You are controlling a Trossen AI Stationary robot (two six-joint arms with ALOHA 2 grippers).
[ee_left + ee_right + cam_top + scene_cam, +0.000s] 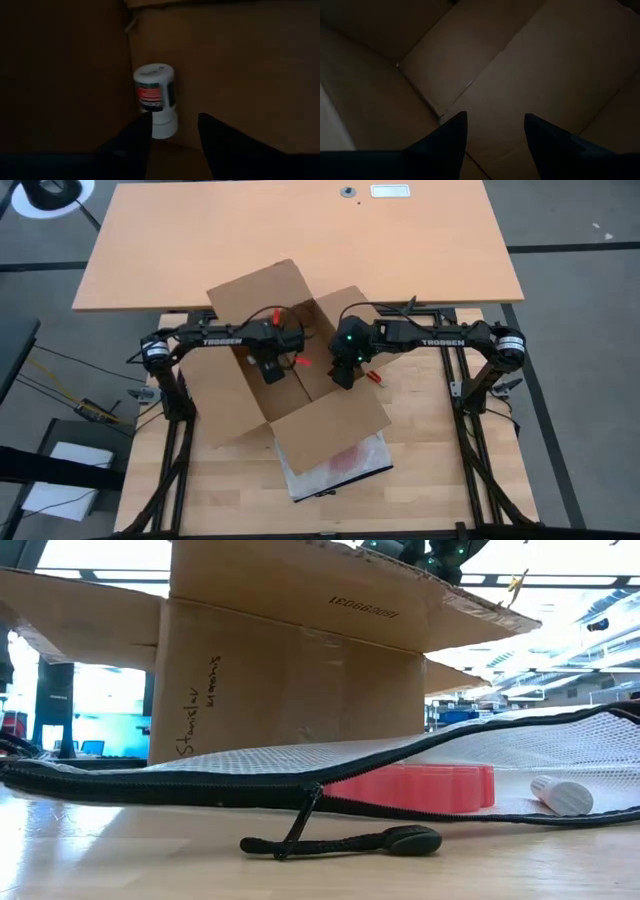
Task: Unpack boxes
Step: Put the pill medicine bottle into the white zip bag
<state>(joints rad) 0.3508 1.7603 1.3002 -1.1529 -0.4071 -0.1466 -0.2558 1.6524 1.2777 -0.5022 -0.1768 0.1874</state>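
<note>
Near the middle of the wooden table [450, 440], the cardboard box [235, 395] stands with its 4 flaps spread wide and both arms reaching down into it. Working from the left, the left gripper [172, 131] hangs inside the box with its fingers parted, nothing between them, aimed at a small white container [156, 97] with a red and dark label that stands upright against an inner wall, close to a corner. That container looks rigid, light and smooth-sided, so it may slip; I judge the best hold is across its round body below the label, the 2 fingers closing from opposite sides. To the right, the right gripper [494, 131] is also inside the box, fingers apart and empty, looking at bare cardboard floor and a corner seam. The box itself seems light but stiff, its flaps floppy, so it could shift if nudged; a wall edge is the place to steady it. Beyond the box's near side lies a mesh zip bag [480, 755] holding a flat red item [420, 787], already on the table.
</note>
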